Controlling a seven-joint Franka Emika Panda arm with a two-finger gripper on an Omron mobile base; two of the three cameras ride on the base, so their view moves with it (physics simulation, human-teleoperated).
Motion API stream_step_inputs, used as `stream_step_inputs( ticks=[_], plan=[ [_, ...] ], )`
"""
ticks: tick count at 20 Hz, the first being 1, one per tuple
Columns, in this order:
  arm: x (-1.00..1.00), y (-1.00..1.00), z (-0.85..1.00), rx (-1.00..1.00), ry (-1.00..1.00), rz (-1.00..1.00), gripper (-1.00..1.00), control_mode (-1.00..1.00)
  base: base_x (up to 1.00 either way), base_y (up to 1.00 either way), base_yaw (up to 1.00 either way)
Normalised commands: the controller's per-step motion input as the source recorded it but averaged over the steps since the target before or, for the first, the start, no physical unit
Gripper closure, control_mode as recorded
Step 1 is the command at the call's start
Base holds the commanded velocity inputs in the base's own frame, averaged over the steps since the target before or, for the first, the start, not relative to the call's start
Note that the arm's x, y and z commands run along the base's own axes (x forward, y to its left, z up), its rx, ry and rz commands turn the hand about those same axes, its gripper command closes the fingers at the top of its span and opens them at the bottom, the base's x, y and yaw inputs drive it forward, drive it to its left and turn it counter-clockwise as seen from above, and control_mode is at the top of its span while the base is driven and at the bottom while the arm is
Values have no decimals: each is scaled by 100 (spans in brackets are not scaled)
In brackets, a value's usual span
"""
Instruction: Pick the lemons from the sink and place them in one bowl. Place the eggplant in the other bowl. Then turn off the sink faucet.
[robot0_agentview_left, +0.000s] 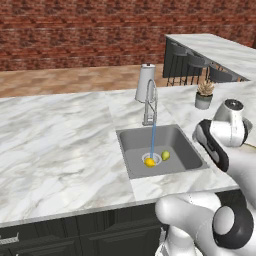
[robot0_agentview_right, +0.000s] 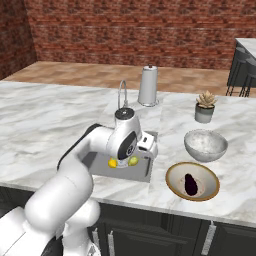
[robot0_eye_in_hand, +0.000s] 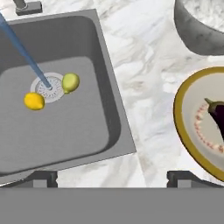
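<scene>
Marble counter (robot0_agentview_left: 60, 145) | brick wall (robot0_agentview_left: 75, 30) (red) | sink (robot0_agentview_left: 135, 142) water running

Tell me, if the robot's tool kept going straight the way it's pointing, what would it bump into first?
Probably the marble counter beside the sink. The open tool points down at the strip between the sink's edge and the cream bowl, though depth is hard to judge, so it might catch the sink's rim instead.
</scene>
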Motion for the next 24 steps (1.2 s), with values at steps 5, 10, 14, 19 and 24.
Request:
stream_step_inputs(
  ticks=[5, 10, 14, 19, 24],
  plan=[
    [77, 91, 0, -6, -9, 9, -100, -100, 0, 0, 0],
    [71, 24, -11, 0, -9, 3, -100, -100, 0, 0, 0],
    [31, 0, -37, 1, -7, 0, -100, -100, 0, 0, 0],
    [1, 0, -39, 0, -1, -5, -100, -100, 0, 0, 0],
    [18, 19, -10, 0, 0, -3, -100, -100, 0, 0, 0]
  ],
)
